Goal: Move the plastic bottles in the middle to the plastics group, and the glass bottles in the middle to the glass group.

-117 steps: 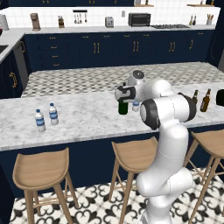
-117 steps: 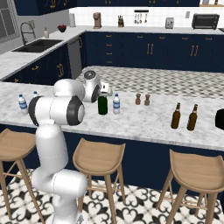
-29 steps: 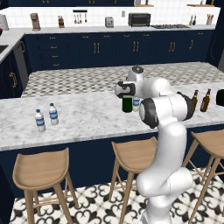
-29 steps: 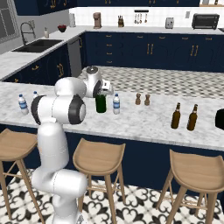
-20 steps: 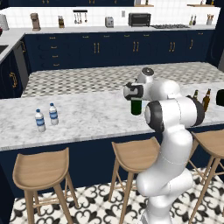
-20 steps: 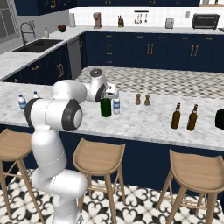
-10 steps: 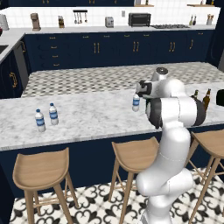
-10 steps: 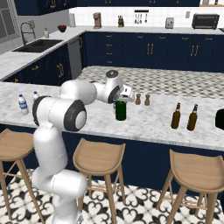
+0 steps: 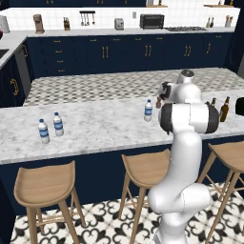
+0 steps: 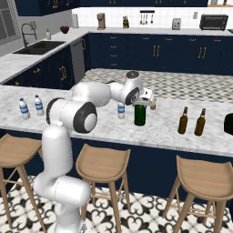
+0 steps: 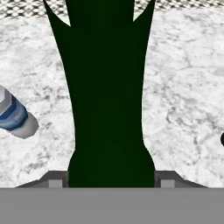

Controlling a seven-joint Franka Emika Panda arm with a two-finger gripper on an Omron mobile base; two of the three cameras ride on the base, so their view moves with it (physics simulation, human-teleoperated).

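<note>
Over the marble counter (image 10: 164, 127), gripper (image 10: 144, 98) clenched on the upper body of the green wine bottle (image 10: 140, 113), base seemingly just above the stone. Risk of a swing or slip from so high a hold (tall, heavy body hanging below). Water bottle (image 10: 121, 110) close beside, easily clipped and toppled. Two brown beer bottles (image 10: 191, 121) farther right along the counter: too low or too quick a pass could bowl them over.
</note>
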